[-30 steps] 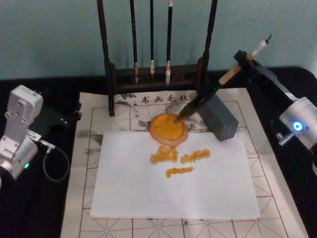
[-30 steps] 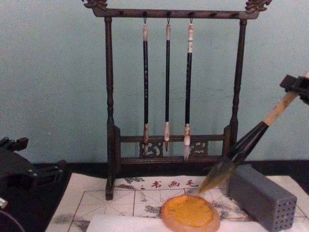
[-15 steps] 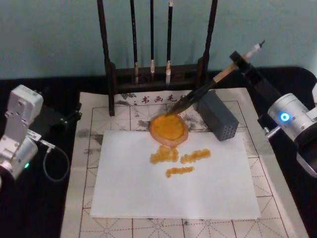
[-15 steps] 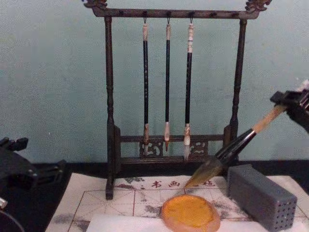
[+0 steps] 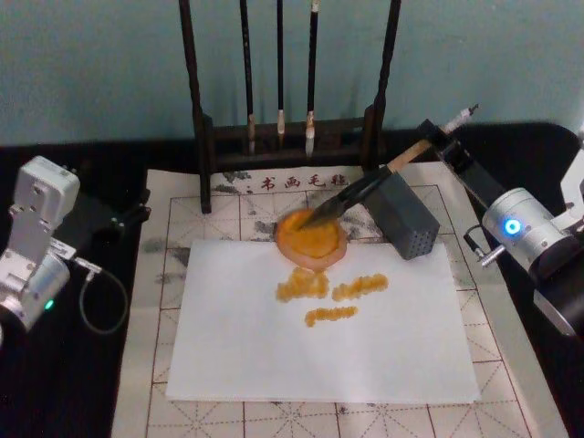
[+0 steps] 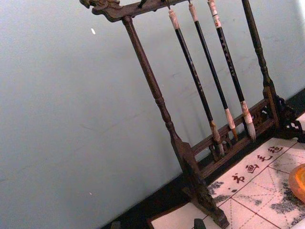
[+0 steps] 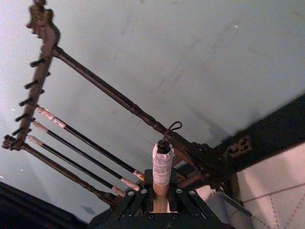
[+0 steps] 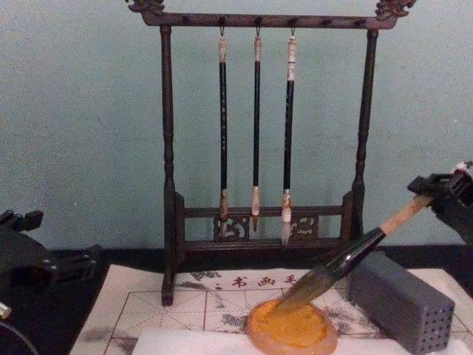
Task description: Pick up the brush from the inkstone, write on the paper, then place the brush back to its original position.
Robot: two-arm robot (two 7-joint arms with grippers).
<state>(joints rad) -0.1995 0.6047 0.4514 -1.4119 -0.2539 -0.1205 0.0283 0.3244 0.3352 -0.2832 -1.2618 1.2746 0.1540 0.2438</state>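
Note:
My right gripper (image 5: 431, 139) is shut on the tan upper shaft of the brush (image 5: 363, 189), at the right rear of the mat. The brush slants down to the left, and its tuft rests on the orange inkstone (image 5: 308, 242). From the chest, the brush (image 8: 347, 259) leans low over the inkstone (image 8: 292, 330) with the right gripper (image 8: 442, 196) at the right edge. The right wrist view looks along the brush's whitish end cap (image 7: 162, 163) rising between the fingers. The white paper (image 5: 319, 342) lies in front of the inkstone and carries orange strokes (image 5: 330, 290). My left gripper (image 5: 123, 214) stands open and parked at the left.
A grey block with small holes (image 5: 406, 217) stands just right of the inkstone, under the brush shaft. The dark wooden rack (image 5: 283, 137) with three thin hanging brushes (image 8: 256, 133) stands behind. The gridded cream mat (image 5: 173, 274) lies under the paper.
The right gripper has come down and the brush has tilted flatter. Its tuft, which hung above the inkstone's far edge, now rests on the dish. The left arm has not moved.

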